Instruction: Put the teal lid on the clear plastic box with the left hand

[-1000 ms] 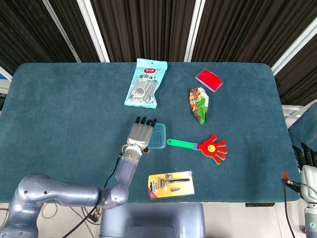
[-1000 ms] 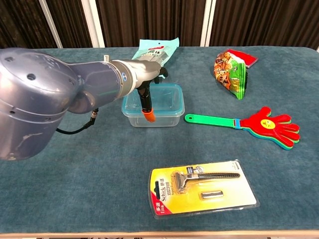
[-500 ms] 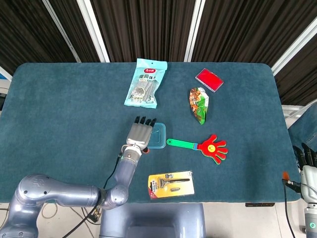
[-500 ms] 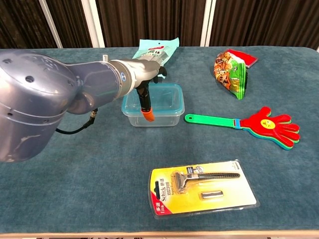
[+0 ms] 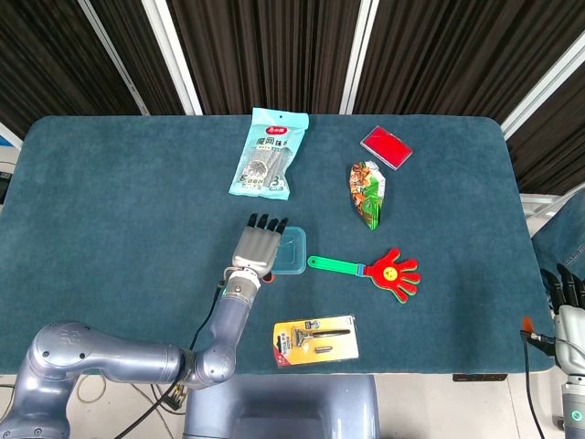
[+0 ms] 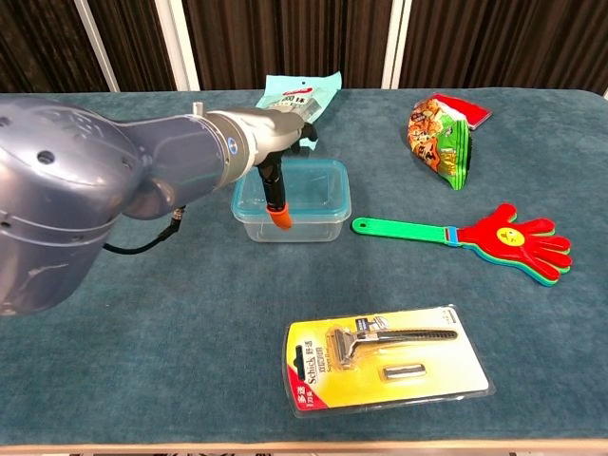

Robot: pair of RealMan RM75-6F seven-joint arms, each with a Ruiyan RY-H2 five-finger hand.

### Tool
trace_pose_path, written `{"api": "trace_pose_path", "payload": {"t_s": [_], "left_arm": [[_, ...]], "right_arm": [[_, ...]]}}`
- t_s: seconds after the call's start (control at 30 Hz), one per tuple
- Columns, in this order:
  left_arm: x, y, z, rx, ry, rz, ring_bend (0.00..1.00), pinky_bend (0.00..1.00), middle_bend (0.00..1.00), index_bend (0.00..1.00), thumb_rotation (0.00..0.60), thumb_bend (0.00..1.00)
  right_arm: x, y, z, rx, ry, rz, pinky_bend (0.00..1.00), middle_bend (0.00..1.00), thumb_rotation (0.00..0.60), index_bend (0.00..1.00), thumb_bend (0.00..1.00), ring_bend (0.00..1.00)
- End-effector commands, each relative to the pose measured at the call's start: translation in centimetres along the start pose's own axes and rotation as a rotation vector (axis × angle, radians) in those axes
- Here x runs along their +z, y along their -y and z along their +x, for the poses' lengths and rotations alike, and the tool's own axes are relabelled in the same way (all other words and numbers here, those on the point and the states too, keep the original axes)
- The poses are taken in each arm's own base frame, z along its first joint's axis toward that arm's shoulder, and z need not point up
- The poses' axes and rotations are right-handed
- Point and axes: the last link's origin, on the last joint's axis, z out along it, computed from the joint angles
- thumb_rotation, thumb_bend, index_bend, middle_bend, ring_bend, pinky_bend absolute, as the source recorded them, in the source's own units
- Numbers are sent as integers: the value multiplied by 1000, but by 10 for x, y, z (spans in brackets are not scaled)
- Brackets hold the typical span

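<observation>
The clear plastic box [image 6: 313,207] stands at mid-table with the teal lid [image 5: 294,252] lying on top of it; the lid's teal rim [image 6: 321,167] shows in the chest view. My left hand [image 5: 258,247] is stretched flat over the box's left part, fingers pointing away from me and holding nothing. In the chest view the left hand [image 6: 285,133] is above the box, and its orange-tipped thumb [image 6: 277,217] hangs down in front of the near wall. My right hand [image 5: 567,306] rests off the table at the lower right, fingers straight and apart.
A packaged razor [image 6: 385,356] lies near the front edge. A red and green hand clapper [image 5: 388,271] lies right of the box. Farther back are a snack bag [image 5: 367,192], a light-blue pouch [image 5: 267,154] and a red flat case [image 5: 386,146].
My left hand has drifted slightly to the left over the box. The lid, the box and the right hand have not moved.
</observation>
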Motion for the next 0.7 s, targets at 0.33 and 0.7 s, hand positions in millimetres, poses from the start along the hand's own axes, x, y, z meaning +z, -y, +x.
{"api": "trace_pose_path", "payload": {"t_s": [0.33, 0.7], "left_arm": [[-9, 0, 3, 27, -21, -20, 0, 0, 103, 0, 600, 101], [-22, -5, 18, 39, -99, -66, 0, 0, 147, 0, 600, 138]], "right_arm": [[-1, 0, -1, -11, 5, -2, 0, 29, 600, 133, 406, 27], [0, -1, 0, -17, 2, -9, 0, 29, 600, 138, 407, 27]]}}
